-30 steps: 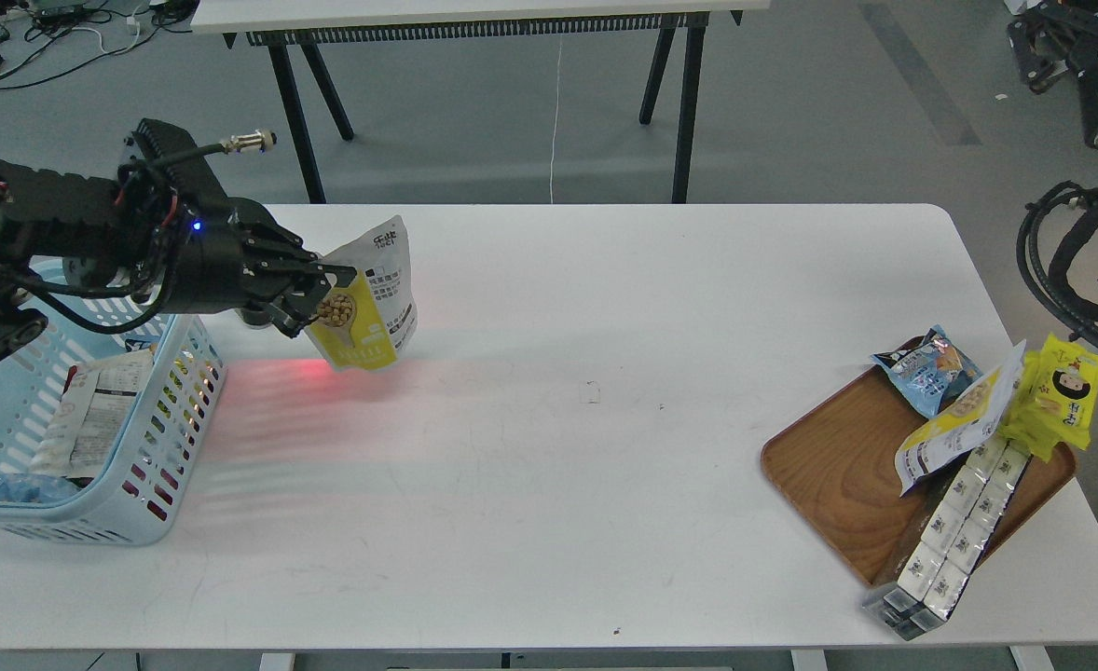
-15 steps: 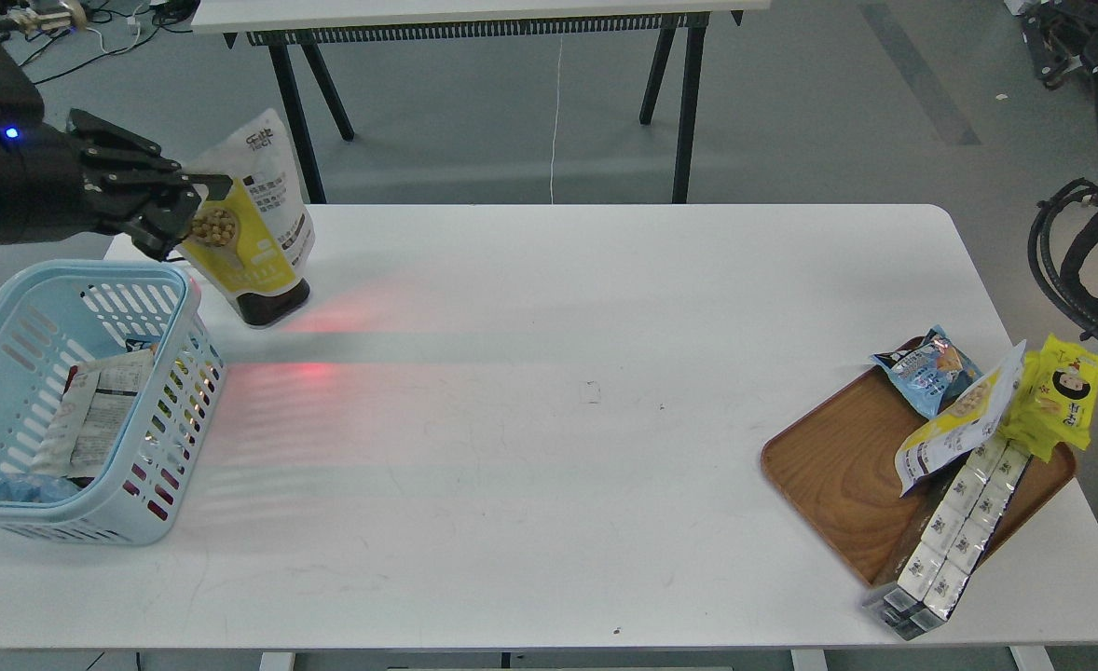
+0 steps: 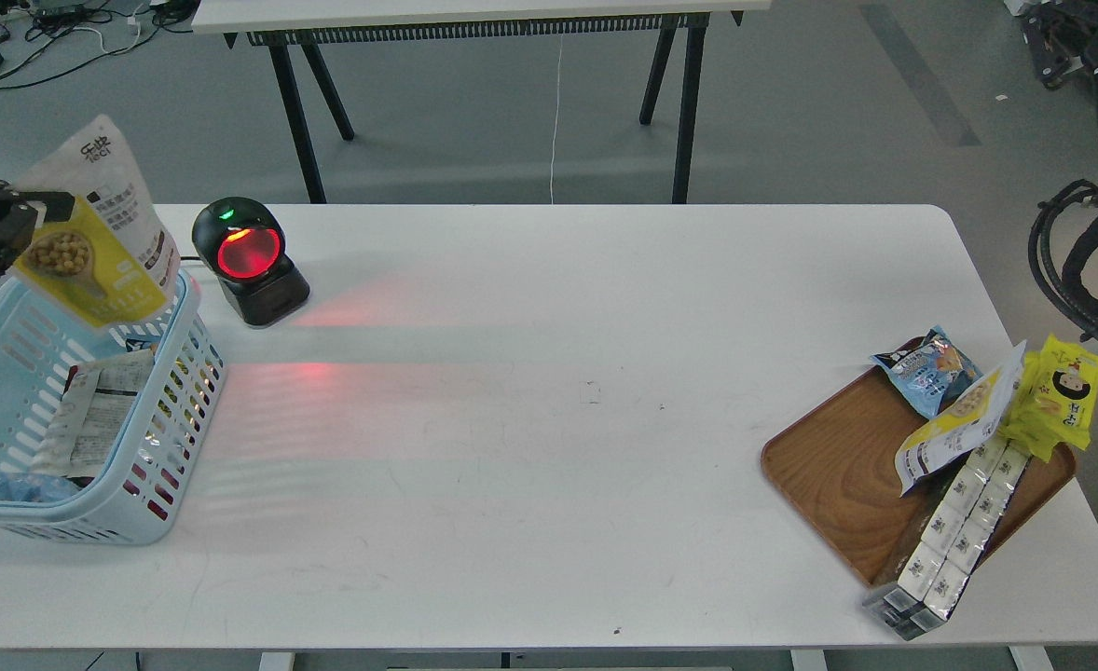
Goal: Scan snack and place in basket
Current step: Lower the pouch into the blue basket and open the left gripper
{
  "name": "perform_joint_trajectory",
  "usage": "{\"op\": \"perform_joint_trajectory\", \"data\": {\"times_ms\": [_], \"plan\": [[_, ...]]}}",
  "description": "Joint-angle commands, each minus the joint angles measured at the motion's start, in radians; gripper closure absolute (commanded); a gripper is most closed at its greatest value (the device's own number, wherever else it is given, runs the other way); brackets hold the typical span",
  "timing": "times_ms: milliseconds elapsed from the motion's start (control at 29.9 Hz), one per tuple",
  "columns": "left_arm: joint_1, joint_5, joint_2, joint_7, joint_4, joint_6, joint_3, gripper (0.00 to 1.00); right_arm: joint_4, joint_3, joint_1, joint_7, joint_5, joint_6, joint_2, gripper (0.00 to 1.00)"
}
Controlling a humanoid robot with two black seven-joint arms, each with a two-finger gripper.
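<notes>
The snack [image 3: 102, 233], a small pouch with a yellow lower front, white top and a picture of round beige pieces, hangs tilted in the air over the far rim of the light blue basket [image 3: 153, 485] at the table's left end. My left gripper [image 3: 18, 219] reaches in from the left edge and is shut on the pouch's left side. Only its fingertips show. The right gripper is out of view; only cables and arm parts show at the right edge.
A black barcode scanner [image 3: 249, 261] with a glowing red window stands right of the basket, casting red light on the table. The basket holds a white packet [image 3: 92, 415]. A wooden tray [image 3: 847, 475] with several snack packets sits at the right front.
My left gripper has carried the snack left and up, from in front of the scanner to over the basket's far rim. The scanner has come into view.
</notes>
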Motion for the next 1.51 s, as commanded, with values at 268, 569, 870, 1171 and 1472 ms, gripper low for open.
{"op": "perform_joint_trajectory", "data": {"times_ms": [268,569,870,1171,1472], "plan": [[0.001,-0.057,-0.002,0.0,0.12,0.004,0.104,0.99,0.0,0.0,-0.001,0.0,0.0,0.0,0.0,0.01],[0.003,-0.057,-0.01,0.0,0.133,0.013,0.126,0.98,-0.001,0.005,-0.001,0.0,0.0,0.0,0.001,0.01],[0.003,-0.059,-0.028,0.0,0.134,0.019,0.136,0.98,-0.001,0.005,0.001,0.0,0.0,0.0,-0.002,0.01],[0.003,-0.059,-0.028,0.0,0.125,0.032,0.14,0.95,-0.003,0.005,-0.001,0.0,0.0,0.0,-0.003,0.01],[-0.002,-0.076,-0.016,0.0,0.108,0.027,0.129,0.78,-0.011,0.005,-0.001,0.0,0.0,0.002,-0.006,0.01]]}}
